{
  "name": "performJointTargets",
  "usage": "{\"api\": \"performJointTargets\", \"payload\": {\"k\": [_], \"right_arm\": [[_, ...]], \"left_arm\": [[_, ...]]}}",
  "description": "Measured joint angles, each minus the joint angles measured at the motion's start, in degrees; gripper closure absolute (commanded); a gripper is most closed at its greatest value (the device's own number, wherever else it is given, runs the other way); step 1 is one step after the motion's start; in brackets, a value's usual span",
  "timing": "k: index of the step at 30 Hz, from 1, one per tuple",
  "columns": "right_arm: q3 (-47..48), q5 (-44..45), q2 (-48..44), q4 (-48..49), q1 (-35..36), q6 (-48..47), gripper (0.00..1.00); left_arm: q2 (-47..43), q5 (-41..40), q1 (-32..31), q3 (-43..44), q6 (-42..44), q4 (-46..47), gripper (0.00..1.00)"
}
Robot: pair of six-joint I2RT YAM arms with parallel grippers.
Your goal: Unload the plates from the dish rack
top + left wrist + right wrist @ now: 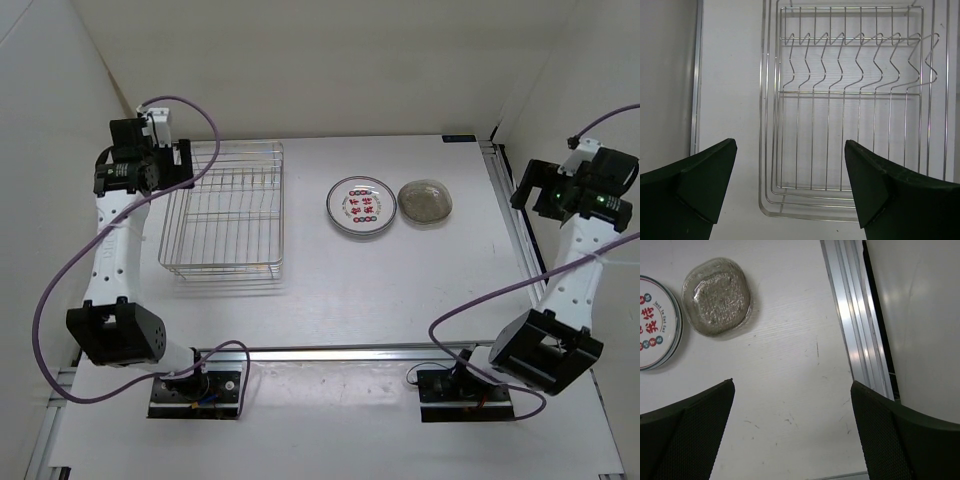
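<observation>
Our left pincer [790, 145] hangs spread wide and empty above the far left end of the bench, looking down into the rack, and our right pincer [792, 384] is just as spread and empty out over the right edge, near the plates but touching nothing. The flat white bench [400, 290] carries everything. The rectangular silver wire dish rack [222, 212] sits on its left half, and from both the top view and the left wrist view we see only bare zigzag dividers in it, no plate standing between them. The round white plate with a dark grey rim and red centre marks [360, 207] lies flat right of the rack, well apart from it; its edge in the right wrist view hints at a stack, though we cannot count how many. Just beside it, to the right, rests the smaller greyish speckled clear plate [425, 202], also flat. We judge the unloading finished: the plates lie flat because they would stay put that way, and both arms are moving with nothing left to fetch.
</observation>
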Motion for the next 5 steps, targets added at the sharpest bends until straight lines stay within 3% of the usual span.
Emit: {"api": "performJointTargets", "payload": {"k": [5], "right_arm": [[-3.65,-0.07,-2.19,-1.01,0.17,-0.63,0.0]], "left_arm": [[0.52,1.11,2.29,-0.02,-0.79,0.87,0.0]]}}
